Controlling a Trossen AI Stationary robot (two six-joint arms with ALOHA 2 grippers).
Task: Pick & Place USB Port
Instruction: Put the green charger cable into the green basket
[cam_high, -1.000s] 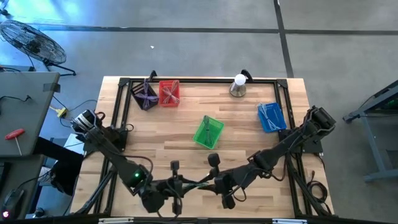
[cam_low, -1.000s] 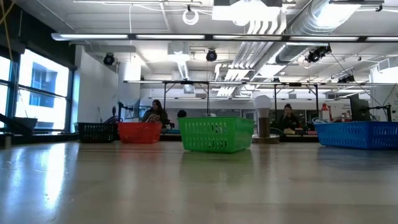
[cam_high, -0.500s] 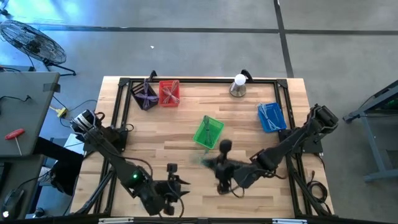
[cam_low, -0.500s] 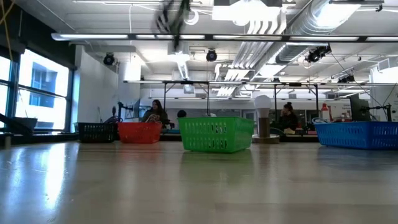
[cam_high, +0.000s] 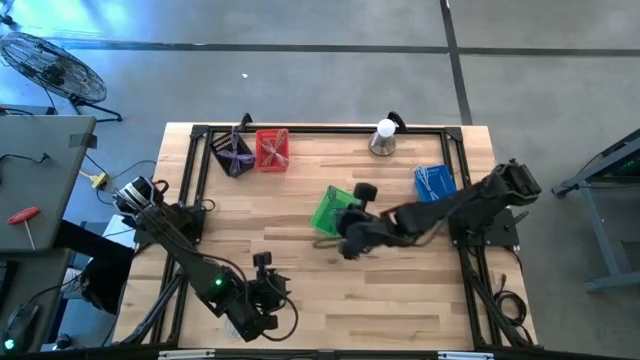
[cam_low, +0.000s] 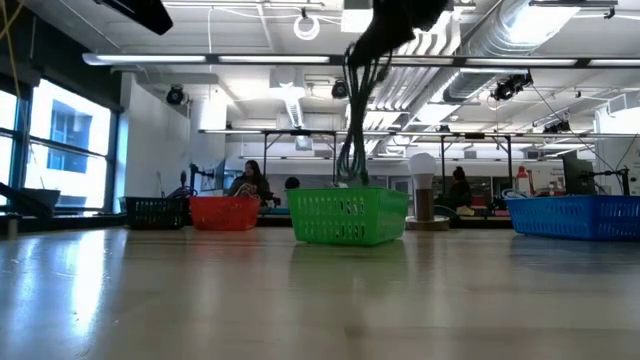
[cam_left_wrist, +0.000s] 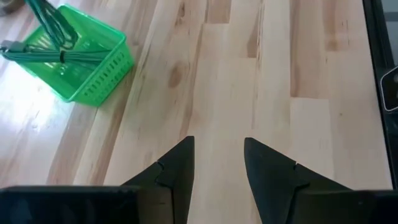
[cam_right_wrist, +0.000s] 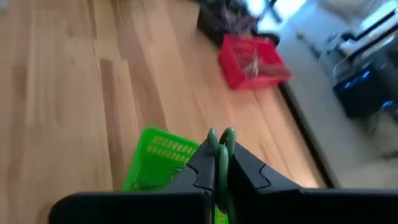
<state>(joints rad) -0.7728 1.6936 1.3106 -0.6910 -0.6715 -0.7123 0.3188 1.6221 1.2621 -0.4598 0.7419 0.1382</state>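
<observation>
My right gripper (cam_high: 345, 232) is shut on a coiled green cable (cam_low: 353, 110) above the green basket (cam_high: 328, 212), which stands mid-table. In the low view the cable hangs from the picture's top down to the basket's rim (cam_low: 348, 192). The left wrist view shows the cable bundle (cam_left_wrist: 38, 55) over the green basket (cam_left_wrist: 93, 68). My left gripper (cam_left_wrist: 219, 146) is open over bare wood near the table's front edge (cam_high: 264, 268), with nothing between its fingers. My right gripper pinches the green cable's upper loops (cam_right_wrist: 221, 142) between its two fingers, coming from the table's right and slanting downward. The rest of the bundle hangs slack below the fingers, its lower end (cam_low: 348, 172) at the basket's opening. Whether it touches the basket, I cannot tell.
At the far left stand a black basket (cam_high: 233, 153) with purple cables and a red basket (cam_high: 272, 150). A blue basket (cam_high: 435, 188) stands at the right and a white-topped metal object (cam_high: 383, 138) at the far edge. A black frame (cam_high: 320, 128) borders the table.
My right gripper has left the spot beside my left gripper near the front edge. It has swung toward the far edge, over the green basket, and taken the green cable along, which now hangs into the low view. My left gripper has tipped downward and stayed near the front.
</observation>
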